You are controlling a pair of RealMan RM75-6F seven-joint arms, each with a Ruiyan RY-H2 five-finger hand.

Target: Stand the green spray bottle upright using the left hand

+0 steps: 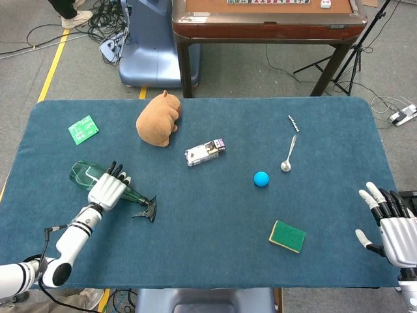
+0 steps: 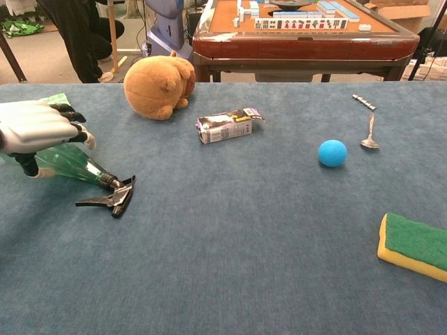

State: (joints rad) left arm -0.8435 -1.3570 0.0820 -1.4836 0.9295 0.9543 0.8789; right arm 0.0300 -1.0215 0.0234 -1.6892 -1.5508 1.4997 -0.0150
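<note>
The green spray bottle [image 1: 81,173] lies on its side on the blue table at the left, with its black trigger head [image 1: 147,208] pointing toward the table's middle. My left hand [image 1: 109,188] lies across the middle of the bottle with its fingers stretched over it. In the chest view the left hand [image 2: 38,125] covers the top of the bottle [image 2: 78,168], with the thumb low at the near side and the fingers not closed round it. My right hand [image 1: 391,225] hovers open at the table's near right corner, holding nothing.
A brown plush toy [image 1: 158,119], a small carton [image 1: 204,152], a blue ball [image 1: 261,178], a spoon [image 1: 288,154] and a green-and-yellow sponge [image 1: 287,236] lie on the table. A green card [image 1: 83,129] sits at the far left. A mahjong table [image 2: 293,31] stands behind.
</note>
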